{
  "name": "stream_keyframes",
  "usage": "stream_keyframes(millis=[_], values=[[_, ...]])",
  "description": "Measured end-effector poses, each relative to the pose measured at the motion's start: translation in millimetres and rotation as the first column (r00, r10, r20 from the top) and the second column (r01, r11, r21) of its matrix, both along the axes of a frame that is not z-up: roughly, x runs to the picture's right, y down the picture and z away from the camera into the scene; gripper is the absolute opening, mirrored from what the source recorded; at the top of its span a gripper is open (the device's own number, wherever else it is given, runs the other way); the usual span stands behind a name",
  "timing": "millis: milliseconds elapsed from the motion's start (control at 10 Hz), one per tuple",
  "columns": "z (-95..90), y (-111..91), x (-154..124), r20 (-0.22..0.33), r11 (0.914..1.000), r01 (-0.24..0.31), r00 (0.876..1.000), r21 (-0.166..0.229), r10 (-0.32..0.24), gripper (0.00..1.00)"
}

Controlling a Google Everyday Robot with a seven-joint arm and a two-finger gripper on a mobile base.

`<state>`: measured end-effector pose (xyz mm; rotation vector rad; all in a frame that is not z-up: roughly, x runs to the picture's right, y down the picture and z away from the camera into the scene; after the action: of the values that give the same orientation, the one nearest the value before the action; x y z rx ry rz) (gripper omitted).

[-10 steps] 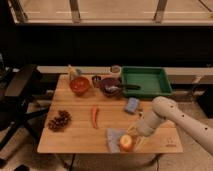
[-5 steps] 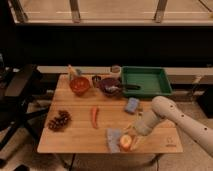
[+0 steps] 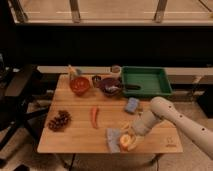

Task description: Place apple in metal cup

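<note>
Hardly anything has shifted over the last second: the arm (image 3: 165, 112) keeps the same bent pose and the apple (image 3: 124, 144) sits at the same spot near the table's front edge. Pale and smooth-shelled, the arm comes in from the lower right, rounds at a bulbous elbow over the table's right part, and slopes down and left to the gripper (image 3: 128, 140). The gripper is down at the apple, and it is still open, not yet clamping the fruit. The apple is small and round, yellow-orange with a redder side, so it has no long axis to speak of, and which way its stem points cannot be made out. It lies just beside, perhaps touching, a crumpled grey-blue cloth (image 3: 113, 138) on its left. The metal cup (image 3: 96, 79), a small dull dark cylinder standing upright, is well apart from the apple at the back of the wooden table (image 3: 75, 142), between a glossy orange-red bowl (image 3: 80, 86) and a dark purple bowl (image 3: 111, 88). Behind the purple bowl stands a pale cream cup (image 3: 116, 69), with a shallow green tray (image 3: 150, 82) to the right. A blue block (image 3: 132, 105) lies near the elbow, a long thin orange-red pepper (image 3: 94, 116) lies mid-table with its length running front to back, and a dark cluster of grapes (image 3: 59, 121) sits toward the left.
</note>
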<state>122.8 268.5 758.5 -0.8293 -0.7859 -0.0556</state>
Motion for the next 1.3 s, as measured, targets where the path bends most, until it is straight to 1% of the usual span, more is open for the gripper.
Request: stream_keyframes(millis=[300,400,500,600,700,900,1000,1100,1200,1300], values=[[-4.4,-7,3,-0.02,0.9992,0.018,1.0,0.037,-0.017,0.33],[-6.5,-13,7,-0.04,0.9981,0.026,0.999,0.056,-0.023,0.2],[-7.2,-18,11,-0.057,0.9972,0.029,0.998,0.069,-0.025,0.12],[-8.5,-28,18,-0.087,0.995,0.035,0.996,0.093,-0.027,0.02],[-9.4,-44,25,-0.113,0.992,0.034,0.993,0.122,-0.02,0.0],[-6.2,-82,33,-0.148,0.9822,0.03,0.989,0.186,-0.002,0.0],[1.7,-116,34,-0.157,0.972,0.027,0.987,0.233,0.01,0.0],[7.2,-140,33,-0.163,0.9647,0.023,0.986,0.262,0.02,0.0],[10.4,-157,32,-0.167,0.9594,0.019,0.985,0.281,0.03,0.0],[11.7,-165,33,-0.171,0.9568,0.018,0.985,0.29,0.034,0.0]])
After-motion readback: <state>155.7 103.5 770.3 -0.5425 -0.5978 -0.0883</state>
